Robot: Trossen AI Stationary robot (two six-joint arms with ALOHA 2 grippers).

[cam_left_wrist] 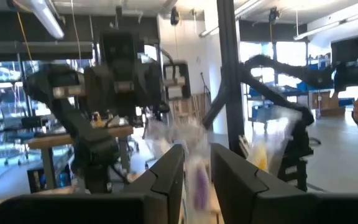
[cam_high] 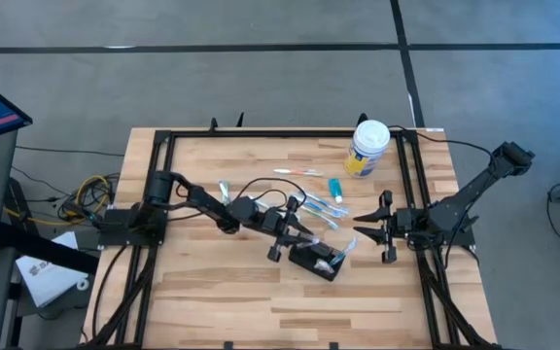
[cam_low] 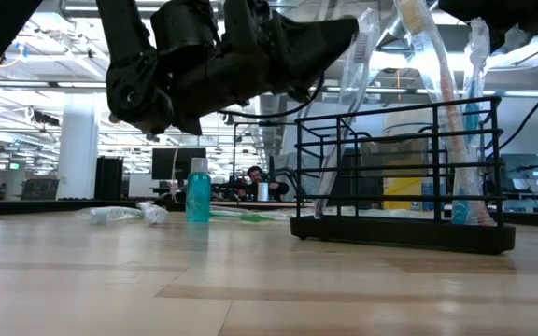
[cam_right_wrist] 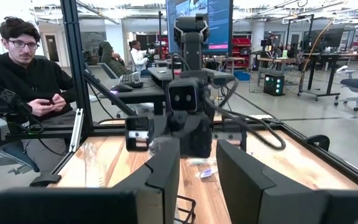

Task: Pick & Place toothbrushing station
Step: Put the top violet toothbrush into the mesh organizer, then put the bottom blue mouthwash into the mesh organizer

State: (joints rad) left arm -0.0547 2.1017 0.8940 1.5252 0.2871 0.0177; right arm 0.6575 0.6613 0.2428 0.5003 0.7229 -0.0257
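The toothbrushing station [cam_high: 321,261] is a small black wire rack standing on the table's middle; it also shows in the low view [cam_low: 400,224]. Several clear-wrapped toothbrushes [cam_low: 437,84] stand in it. My left gripper [cam_high: 302,236] hovers just left of and above the rack, high in the low view [cam_low: 344,28], and is part open, letting go of one wrapped toothbrush [cam_low: 351,84]. My right gripper [cam_high: 360,225] is open and empty to the right of the rack; it also shows in the right wrist view [cam_right_wrist: 197,146]. My left gripper has the upper part of a clear-wrapped toothbrush [cam_left_wrist: 197,177] between its two fingers. The fingers come at it about level, from the table's left, and lie across it. The toothbrush stands tilted, its lower end [cam_low: 323,207] down in the rack's left end.
A white-lidded, yellow-labelled tub [cam_high: 368,148] stands at the far right. A small blue bottle [cam_high: 335,189] and loose wrapped toothbrushes [cam_high: 317,207] [cam_high: 297,172] [cam_high: 224,191] lie beyond the rack. The near half of the wooden table [cam_high: 261,311] is bare. A seated person shows beyond the table [cam_right_wrist: 30,81].
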